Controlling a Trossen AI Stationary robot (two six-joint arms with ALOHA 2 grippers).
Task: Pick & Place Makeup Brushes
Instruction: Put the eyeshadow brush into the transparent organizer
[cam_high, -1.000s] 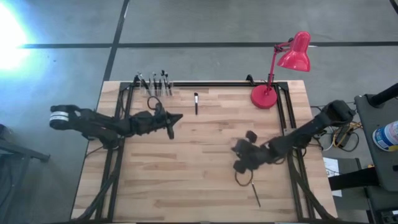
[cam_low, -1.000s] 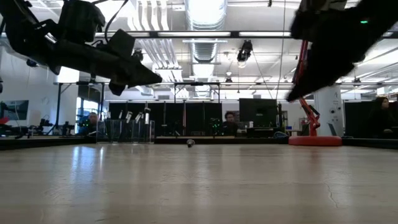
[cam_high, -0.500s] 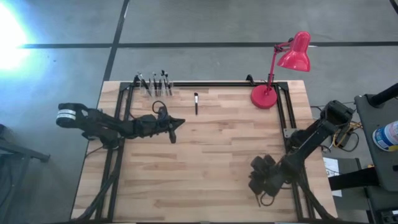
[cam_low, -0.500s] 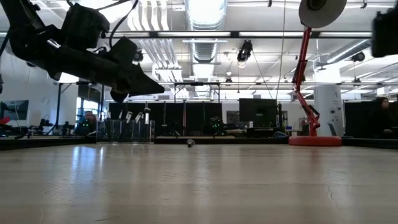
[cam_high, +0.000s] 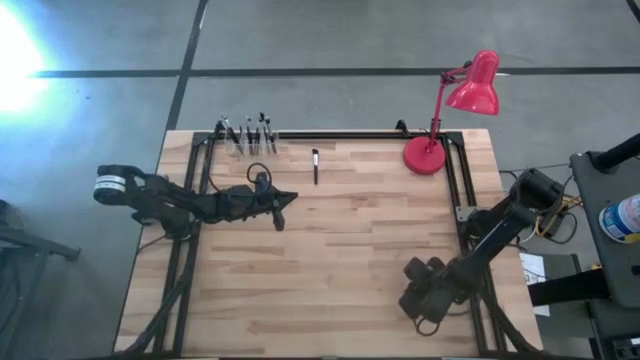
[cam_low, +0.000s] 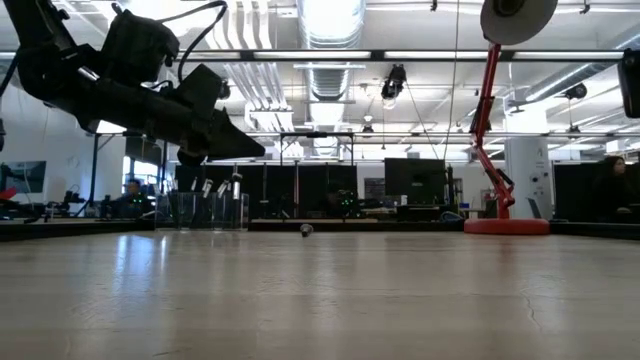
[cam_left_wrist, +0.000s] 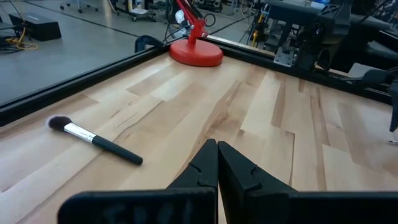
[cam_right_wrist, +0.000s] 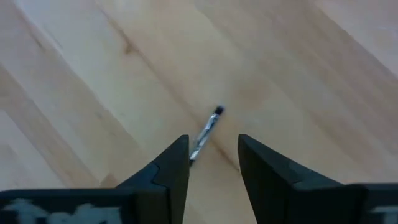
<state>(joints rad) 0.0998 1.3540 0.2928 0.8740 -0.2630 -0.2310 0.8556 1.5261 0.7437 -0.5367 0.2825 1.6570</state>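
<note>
Makeup brushes in three spots, as we log them: one small brush (cam_right_wrist: 207, 129) lies flat on the wood table (cam_high: 330, 260) near the front right, directly under the right gripper (cam_right_wrist: 213, 163), whose fingers are spread with the brush showing between them. A second brush (cam_high: 315, 166) lies near the back edge. More stand in a clear holder (cam_high: 246, 137) at back left. We note the left gripper (cam_high: 281, 201) pressed together, hovering left of centre.
</note>
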